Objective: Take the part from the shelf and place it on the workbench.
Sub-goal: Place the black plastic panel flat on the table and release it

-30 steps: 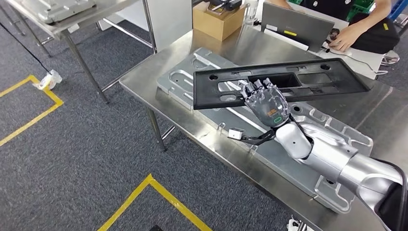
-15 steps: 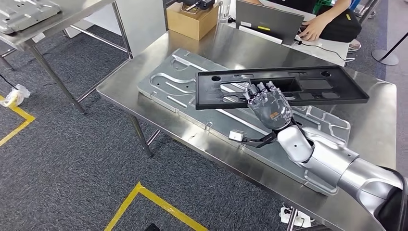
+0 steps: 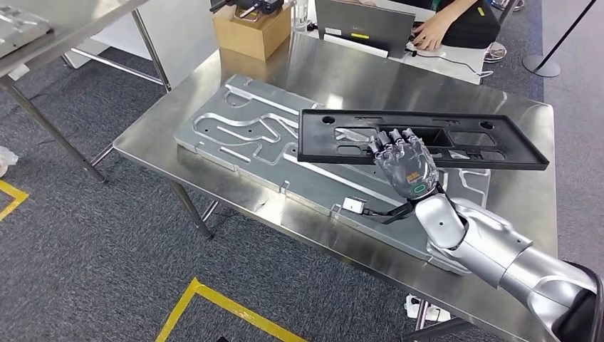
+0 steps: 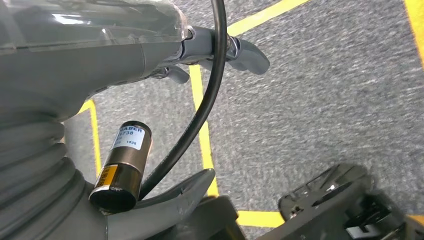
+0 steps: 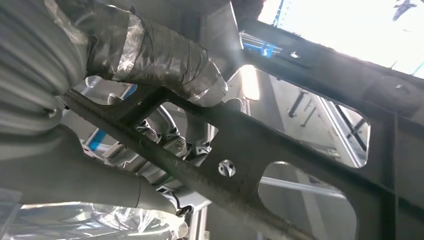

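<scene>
The part is a long black plastic panel (image 3: 335, 135) with several cutouts. My right hand (image 3: 404, 162) grips its near long edge and holds it roughly level, just above the steel workbench (image 3: 370, 78). Under the panel a large machined silver plate (image 3: 242, 132) lies flat on the bench. In the right wrist view the panel's underside (image 5: 260, 150) crosses the picture, with my taped thumb (image 5: 165, 60) pressed against it. My left hand (image 4: 215, 47) hangs over grey carpet with nothing in it, its fingers loosely apart.
A cardboard box (image 3: 249, 32) and a laptop (image 3: 363, 28) stand at the bench's far edge, where a person's hand (image 3: 427, 32) rests. A second steel table (image 3: 43, 43) stands far left. Yellow floor tape (image 3: 214, 306) runs below. A white camera sticks out from my wrist.
The whole view has shifted as the camera moved, bringing the bench more squarely in front. My right hand still holds the black panel, now lower and over the bench's right half.
</scene>
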{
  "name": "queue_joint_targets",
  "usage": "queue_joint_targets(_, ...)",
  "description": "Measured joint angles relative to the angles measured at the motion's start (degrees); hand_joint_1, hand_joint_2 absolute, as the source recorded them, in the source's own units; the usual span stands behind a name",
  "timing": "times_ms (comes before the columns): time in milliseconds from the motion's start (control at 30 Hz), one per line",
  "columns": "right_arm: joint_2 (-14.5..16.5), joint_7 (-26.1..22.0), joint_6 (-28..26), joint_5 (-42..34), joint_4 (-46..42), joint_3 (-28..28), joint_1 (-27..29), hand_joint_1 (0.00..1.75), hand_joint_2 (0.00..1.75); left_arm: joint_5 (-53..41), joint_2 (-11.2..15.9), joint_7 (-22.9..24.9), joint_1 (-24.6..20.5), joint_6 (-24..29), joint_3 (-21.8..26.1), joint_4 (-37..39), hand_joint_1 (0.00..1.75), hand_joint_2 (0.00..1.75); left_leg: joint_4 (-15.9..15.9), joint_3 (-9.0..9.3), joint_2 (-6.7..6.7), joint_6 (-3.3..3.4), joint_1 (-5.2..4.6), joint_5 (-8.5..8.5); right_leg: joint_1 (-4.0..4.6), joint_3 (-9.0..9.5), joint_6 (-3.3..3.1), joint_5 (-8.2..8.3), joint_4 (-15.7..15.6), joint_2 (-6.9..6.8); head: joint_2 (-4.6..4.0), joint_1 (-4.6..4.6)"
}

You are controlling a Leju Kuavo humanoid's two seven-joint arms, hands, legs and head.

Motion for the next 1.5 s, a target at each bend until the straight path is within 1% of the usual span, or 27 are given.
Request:
queue_joint_targets(33,0.1,0.0,0.0,0.0,0.0,-0.1,0.2,1.75,1.75,0.0,0.1,0.1,0.1,0.1,0.0,0.0,0.00,1.75,2.0,-0.97,-0.53,-0.21,-0.03,-1.23,-0.18,0.39,-0.19,0.10,-0.4,0.02,0.00,-0.03)
queue_joint_targets(67,0.3,0.0,0.0,0.0,0.0,-0.2,0.3,1.75,1.75,0.1,0.3,0.3,0.3,0.2,0.1,0.0,0.00,1.75,5.1,-2.47,-1.12,-0.35,0.08,-2.75,-0.16,0.57,-0.34,0.07,-0.5,0.10,0.00,-0.04)
queue_joint_targets(100,0.5,0.0,0.0,0.0,0.0,-0.2,0.5,1.75,1.75,0.1,0.3,0.4,0.6,0.3,0.1,0.0,0.00,1.75,8.7,-4.30,-1.43,-0.44,0.16,-4.23,-0.13,0.59,-0.52,-0.01,-0.4,0.21,0.00,-0.07)
queue_joint_targets(133,0.7,0.0,0.0,0.0,0.0,-0.2,0.8,1.75,1.75,0.1,0.4,0.6,0.9,0.4,0.1,0.0,0.00,1.75,11.5,-5.86,-1.52,-0.53,0.21,-5.06,-0.09,0.58,-0.65,-0.12,-0.3,0.37,0.00,-0.08)
queue_joint_targets(167,0.8,0.0,0.0,0.0,0.0,-0.2,1.2,1.75,1.75,0.1,0.6,0.8,1.2,0.5,0.2,0.0,0.00,1.75,12.8,-6.61,-1.54,-0.62,0.25,-4.89,-0.08,0.56,-0.70,-0.26,-0.1,0.61,0.00,-0.08)
queue_joint_targets(200,1.0,0.0,0.0,0.0,0.0,-0.3,1.6,1.75,1.75,0.2,0.7,1.0,1.5,0.7,0.2,0.0,0.00,1.75,11.9,-6.34,-1.55,-0.68,0.32,-3.69,-0.13,0.53,-0.66,-0.46,0.2,0.88,0.00,-0.08)
queue_joint_targets(267,1.2,0.0,0.0,0.0,0.0,-0.4,2.1,1.75,1.75,0.2,0.9,1.2,1.9,0.8,0.3,0.0,0.00,1.75,6.1,-3.67,-1.70,-0.74,0.50,-0.17,-0.29,0.36,-0.23,-1.07,1.1,1.39,0.00,-0.08)
queue_joint_targets(300,1.3,0.0,0.0,0.0,0.0,-0.5,2.2,1.75,1.75,0.3,0.9,1.2,1.9,0.9,0.3,0.0,0.00,1.75,3.2,-2.35,-1.92,-0.55,0.54,0.90,-0.23,0.09,0.12,-1.44,1.8,1.59,0.00,-0.07)
queue_joint_targets(333,1.3,0.0,0.0,0.0,0.0,-0.7,2.3,1.75,1.75,0.3,0.9,1.3,1.8,1.0,0.3,0.0,0.00,1.75,1.4,-1.54,-2.12,-0.32,0.53,1.34,-0.15,-0.18,0.44,-1.72,2.3,1.70,0.00,-0.06)
queue_joint_targets(367,1.4,0.0,0.0,0.0,0.0,-0.9,2.3,1.75,1.75,0.4,0.9,1.4,1.8,1.0,0.3,0.0,0.00,1.75,0.6,-1.23,-2.30,-0.05,0.51,1.25,-0.04,-0.42,0.63,-1.94,2.7,1.76,0.00,-0.04)
queue_joint_targets(400,1.4,0.0,0.0,0.0,0.0,-1.1,2.4,1.75,1.75,0.4,0.9,1.4,1.8,1.0,0.4,0.0,0.00,1.75,0.5,-1.19,-2.38,0.23,0.46,1.21,0.07,-0.57,0.48,-1.97,2.8,1.80,0.00,-0.03)
queue_joint_targets(500,1.4,0.0,0.0,0.0,0.0,-1.2,2.8,1.75,1.75,0.4,0.9,1.8,1.8,1.0,0.4,0.0,0.00,1.75,0.3,-1.18,-2.44,0.44,0.38,1.34,0.09,-0.41,-0.54,-1.83,2.5,1.72,0.00,-0.04)
queue_joint_targets(633,1.4,0.0,0.0,0.0,-0.1,-1.4,3.0,1.75,1.75,0.0,0.9,1.8,1.7,1.0,0.5,0.0,0.00,1.75,0.3,-1.16,-2.53,0.68,0.33,1.30,0.11,-0.12,-0.78,-1.72,2.1,1.62,0.00,-0.02)
queue_joint_targets(733,1.4,0.0,0.0,0.0,-0.3,-1.7,3.6,1.75,1.75,-0.7,1.0,0.8,1.7,0.8,0.4,0.0,0.00,1.75,0.3,-1.15,-2.53,0.96,0.22,1.25,0.08,-0.09,-0.78,-1.67,2.0,1.62,0.00,-0.04)
queue_joint_targets(800,1.4,0.0,0.0,0.0,-0.6,-1.9,4.0,1.75,1.75,-1.4,1.0,0.1,1.7,0.7,0.2,0.0,0.00,1.75,0.4,-1.15,-2.52,1.03,0.16,1.24,0.06,-0.10,-0.67,-1.62,2.0,1.62,0.00,-0.04)
queue_joint_targets(867,1.4,0.0,0.0,0.0,-0.9,-2.1,4.4,1.75,1.75,-1.6,1.1,-0.1,1.7,0.7,0.1,0.0,0.00,1.75,0.4,-1.15,-2.51,1.06,0.14,1.23,0.05,-0.12,-0.36,-1.57,1.9,1.62,0.00,-0.04)
queue_joint_targets(967,1.4,0.0,0.0,0.0,-1.0,-2.5,4.9,1.75,1.75,-1.7,1.2,-0.1,1.7,0.7,0.1,0.0,0.00,1.75,0.4,-1.15,-2.50,1.08,0.12,1.22,-0.01,-0.12,0.73,-1.57,1.9,1.62,0.00,-0.04)
queue_joint_targets(1000,1.4,0.0,0.0,0.0,-1.1,-2.6,5.1,1.75,1.75,-1.8,1.2,-0.1,1.7,0.7,0.1,0.0,0.00,1.75,0.4,-1.15,-2.50,1.08,0.12,1.22,-0.02,-0.12,0.99,-1.59,1.9,1.62,0.00,-0.04)
queue_joint_targets(1033,1.4,0.0,0.0,0.0,-1.2,-2.7,5.2,1.75,1.75,-1.9,1.3,-0.1,1.7,0.7,0.0,0.0,0.00,1.75,0.4,-1.13,-2.50,1.09,0.14,1.22,-0.01,-0.13,1.12,-1.60,1.9,1.62,0.00,-0.04)
queue_joint_targets(1167,1.2,0.0,0.0,0.0,-1.5,-3.0,5.9,1.75,1.75,-2.0,1.4,0.0,1.7,0.7,-0.2,0.0,0.00,1.75,0.3,-1.06,-2.49,1.11,0.19,1.28,0.05,-0.16,1.19,-1.62,1.9,1.62,0.00,-0.04)
queue_joint_targets(1500,0.7,0.0,0.0,0.0,-1.8,-3.7,6.6,1.75,1.75,-2.0,1.5,1.3,1.8,0.8,-0.3,0.0,0.00,1.75,0.0,-0.97,-2.47,0.90,0.26,1.47,0.10,-0.32,1.17,-1.63,2.1,1.63,0.00,-0.04)
